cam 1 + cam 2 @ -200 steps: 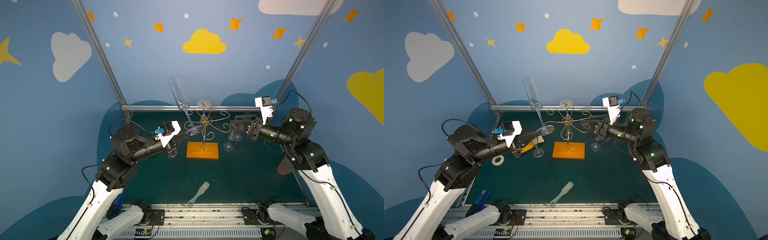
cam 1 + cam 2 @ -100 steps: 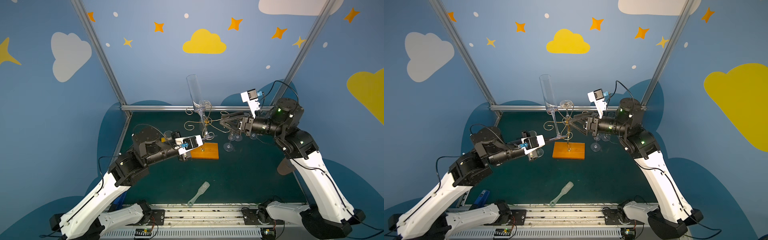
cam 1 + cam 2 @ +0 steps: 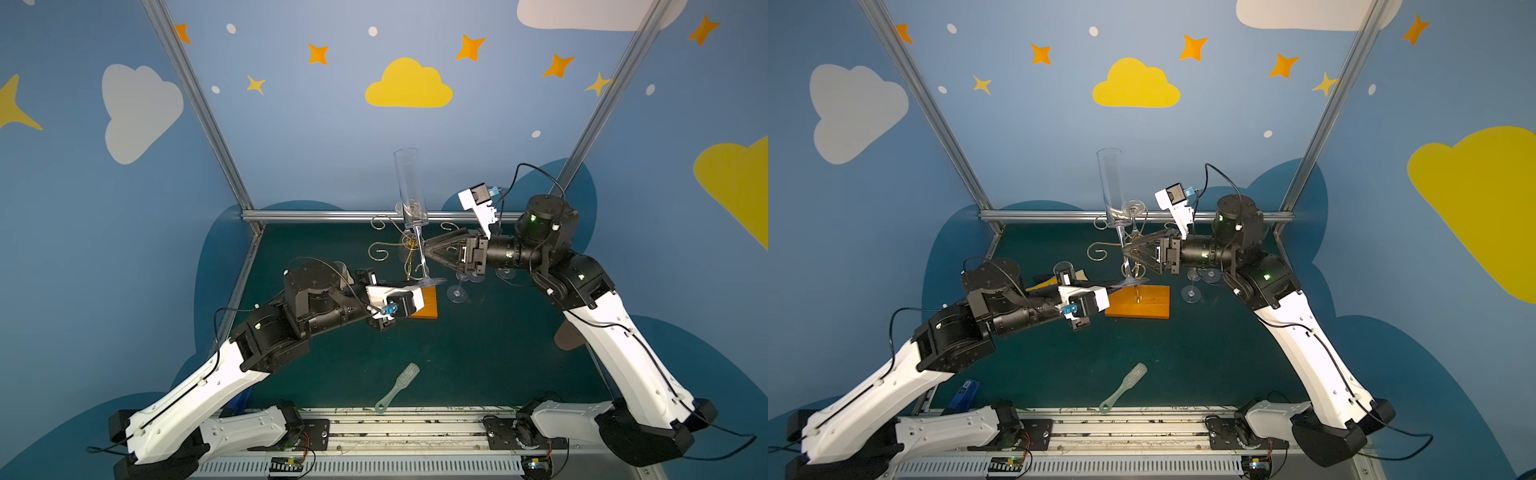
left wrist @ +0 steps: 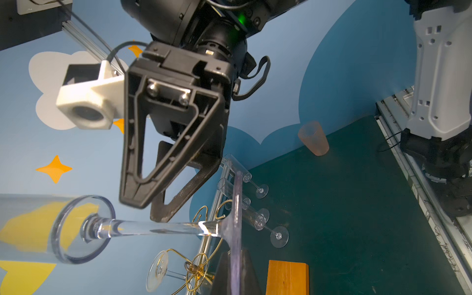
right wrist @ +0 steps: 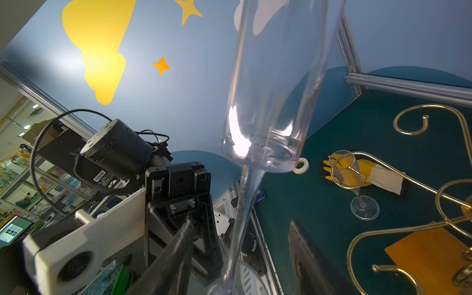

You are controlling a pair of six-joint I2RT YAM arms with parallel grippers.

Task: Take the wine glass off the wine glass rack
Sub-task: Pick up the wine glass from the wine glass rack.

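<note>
On the green mat [image 3: 478, 353], near the middle of its front edge, a translucent brush [image 3: 398, 386], flat. At the mat's right edge, a frosted pinkish cup [image 4: 313, 139]. Toward the mat's left side, a yellow glove [image 5: 357, 173] with a white roll of tape [image 5: 301, 165] just beside it. Just off the mat's front left corner, a small blue object [image 3: 963, 392], too unclear to name.

Wine glass rack [image 3: 1144, 305] stands mid-worktop [image 3: 1183, 365], toward rear. Wine glass [image 3: 409, 187] upright just beside rack post, foot between jaws of left gripper [image 3: 422, 286], arm extended from left. Right gripper [image 3: 1125, 251] opposite, jaws either side of stem. Several glasses [image 3: 457, 291] on worktop right of rack. Lone glass [image 5: 364, 210], glove [image 5: 378, 180], tape roll [image 5: 301, 166] to rack's left. Utensil [image 3: 397, 386] near front edge.
</note>
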